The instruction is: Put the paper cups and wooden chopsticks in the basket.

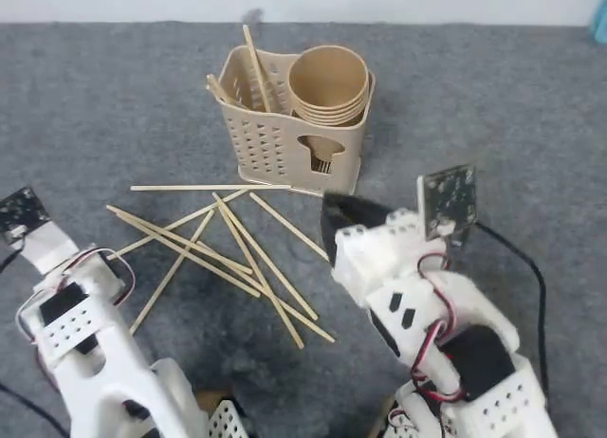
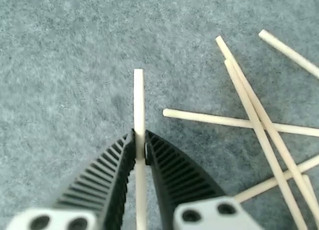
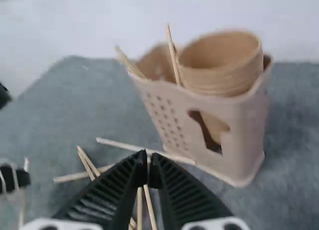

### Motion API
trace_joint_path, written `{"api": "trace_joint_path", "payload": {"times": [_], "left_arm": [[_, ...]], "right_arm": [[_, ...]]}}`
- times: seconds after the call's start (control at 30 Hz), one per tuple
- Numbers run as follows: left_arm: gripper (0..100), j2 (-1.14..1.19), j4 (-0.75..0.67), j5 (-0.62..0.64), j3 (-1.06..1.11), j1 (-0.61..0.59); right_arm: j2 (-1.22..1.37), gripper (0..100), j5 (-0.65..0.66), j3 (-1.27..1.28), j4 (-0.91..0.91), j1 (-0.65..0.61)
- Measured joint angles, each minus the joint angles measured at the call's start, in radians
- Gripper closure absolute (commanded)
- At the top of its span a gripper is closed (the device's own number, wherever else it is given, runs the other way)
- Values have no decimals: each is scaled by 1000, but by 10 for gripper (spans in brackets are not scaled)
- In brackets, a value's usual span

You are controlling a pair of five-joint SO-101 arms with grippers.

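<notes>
The left hand (image 2: 139, 140) pinches 1 chopstick (image 2: 138, 95) lengthwise, well apart from the basket (image 1: 275, 144); the closed right hand (image 3: 148, 165) sits nearer.

Robotics lab bench: grey felt mat (image 1: 531, 106), white arms (image 1: 417, 296) with exposed wiring (image 1: 429, 348).

Loose chopsticks (image 1: 237, 232) (criss-crossed) clutter the approach to the basket (image 1: 270, 139).
</notes>
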Motion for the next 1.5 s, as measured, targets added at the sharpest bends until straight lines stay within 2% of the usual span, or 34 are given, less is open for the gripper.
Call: {"api": "trace_joint_path", "payload": {"times": [0.23,0.37,0.53,0.73,0.87,1.1,1.3,1.5], "left_arm": [[987,0,0,0,0,0],[987,0,6,0,-11,0],[987,0,87,-2,-103,0],[987,0,258,-3,-318,0],[987,0,310,-5,-453,0],[987,2,316,-48,-678,0],[987,-2,316,-60,-885,61],[988,-78,307,-146,-919,124]], "right_arm": [[-299,991,0,445,0,147],[-476,991,0,690,0,172],[-476,991,-6,700,46,176],[-476,991,-6,701,66,178],[-476,991,-6,701,84,178],[-476,991,-6,701,84,178],[-476,991,-6,701,84,178],[-476,991,-6,701,84,178]]}}
